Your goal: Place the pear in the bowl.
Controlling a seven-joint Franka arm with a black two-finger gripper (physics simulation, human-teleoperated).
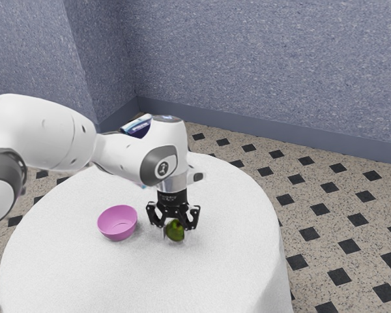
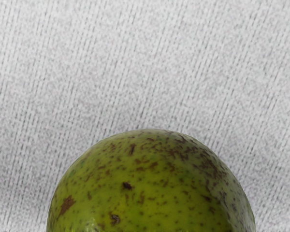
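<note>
The pink bowl [image 1: 118, 232] sits upright on the round, white-covered table [image 1: 244, 261]. Near the bowl, on its side toward the exterior view's right and a little apart from it, is the green pear [image 1: 176, 232]. The gripper [image 1: 174, 235] points down over the pear, on that same side of the bowl; I cannot tell whether it is wide, narrow or holding the pear. In the wrist view the pear's rounded skin shows brown specks and blotches, with white cloth beyond it. The white arm [image 1: 55, 134] comes in from the exterior view's left, passing above and beyond the bowl. A blue and white package [image 1: 135, 125] lies farther back than the bowl, partly hidden by the arm; what it rests on I cannot tell.
</note>
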